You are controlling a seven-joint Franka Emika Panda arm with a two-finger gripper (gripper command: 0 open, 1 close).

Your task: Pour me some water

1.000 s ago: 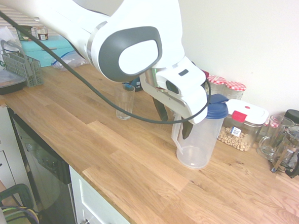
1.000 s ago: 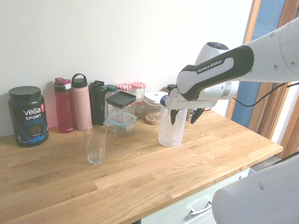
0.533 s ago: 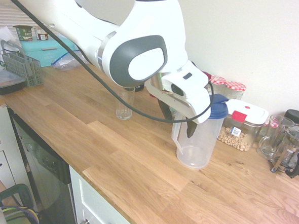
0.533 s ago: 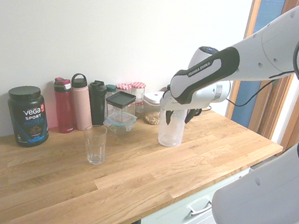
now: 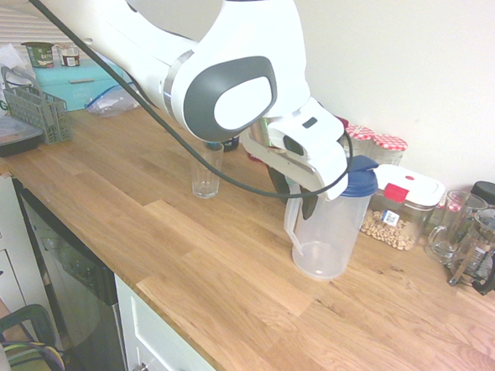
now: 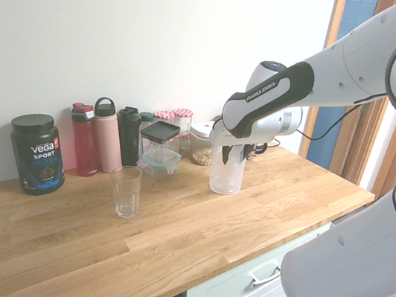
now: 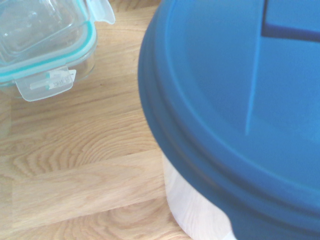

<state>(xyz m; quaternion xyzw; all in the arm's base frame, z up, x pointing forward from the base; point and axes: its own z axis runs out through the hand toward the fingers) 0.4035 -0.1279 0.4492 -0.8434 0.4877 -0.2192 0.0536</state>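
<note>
The gripper (image 5: 299, 199) is placed at the handle side of the clear jug (image 5: 327, 232), which stands upright on the worktop (image 5: 226, 268), well apart from the glass (image 5: 206, 169). Whether the fingers are pinching the handle cannot be told. If gripped off-centre, the jug could be tipped or twisted when lifted.

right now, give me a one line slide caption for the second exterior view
Franka gripper at the handle of a blue-lidded clear plastic jug, with an empty drinking glass waiting on the oak worktop.
</note>
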